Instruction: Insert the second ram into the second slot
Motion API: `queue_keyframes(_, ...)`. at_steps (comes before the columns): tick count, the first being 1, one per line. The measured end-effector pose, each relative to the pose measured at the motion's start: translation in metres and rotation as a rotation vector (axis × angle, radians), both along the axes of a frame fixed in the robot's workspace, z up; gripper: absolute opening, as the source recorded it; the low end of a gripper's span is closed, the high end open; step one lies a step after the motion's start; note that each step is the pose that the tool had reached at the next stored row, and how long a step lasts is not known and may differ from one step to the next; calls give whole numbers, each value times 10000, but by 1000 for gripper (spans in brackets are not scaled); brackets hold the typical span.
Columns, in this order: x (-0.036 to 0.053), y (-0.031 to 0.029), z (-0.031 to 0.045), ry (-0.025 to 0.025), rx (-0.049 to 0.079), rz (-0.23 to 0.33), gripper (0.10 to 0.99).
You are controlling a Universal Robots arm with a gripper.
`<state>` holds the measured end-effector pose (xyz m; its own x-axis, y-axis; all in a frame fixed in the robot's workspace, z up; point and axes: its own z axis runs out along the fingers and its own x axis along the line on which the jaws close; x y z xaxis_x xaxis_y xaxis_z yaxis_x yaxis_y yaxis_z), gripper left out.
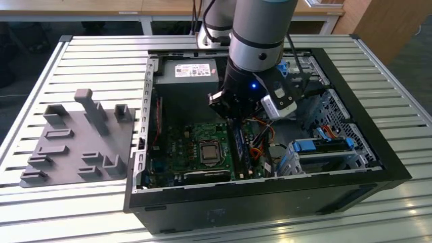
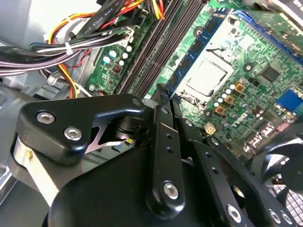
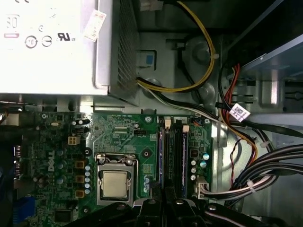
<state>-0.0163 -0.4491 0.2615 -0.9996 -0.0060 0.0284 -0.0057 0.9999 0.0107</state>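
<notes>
The second ram (image 1: 238, 149) is a thin navy stick with black chips. It is held on edge above the board beside the CPU socket (image 3: 116, 182) and is also seen in both wrist views (image 2: 199, 49) (image 3: 162, 156). Black slots (image 2: 151, 52) run alongside it, away from the socket. My gripper (image 1: 234, 119) is inside the open computer case, above the motherboard. Its black fingers are shut on one end of the stick (image 2: 168, 97) (image 3: 165, 204).
A silver power supply (image 1: 189, 71) fills the far end of the case. Bundled cables (image 3: 246, 156) and drive bays with blue brackets (image 1: 324, 144) crowd the exterior view's right. A grey fixture plate (image 1: 81, 142) lies on the slatted table at the exterior view's left.
</notes>
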Motion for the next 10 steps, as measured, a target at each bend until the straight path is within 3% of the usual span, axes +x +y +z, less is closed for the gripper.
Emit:
queue_keyframes(6,59,0,-97,0,0,-2,137)
queue_keyframes(10,58,0,-107,0,-1,-62,137)
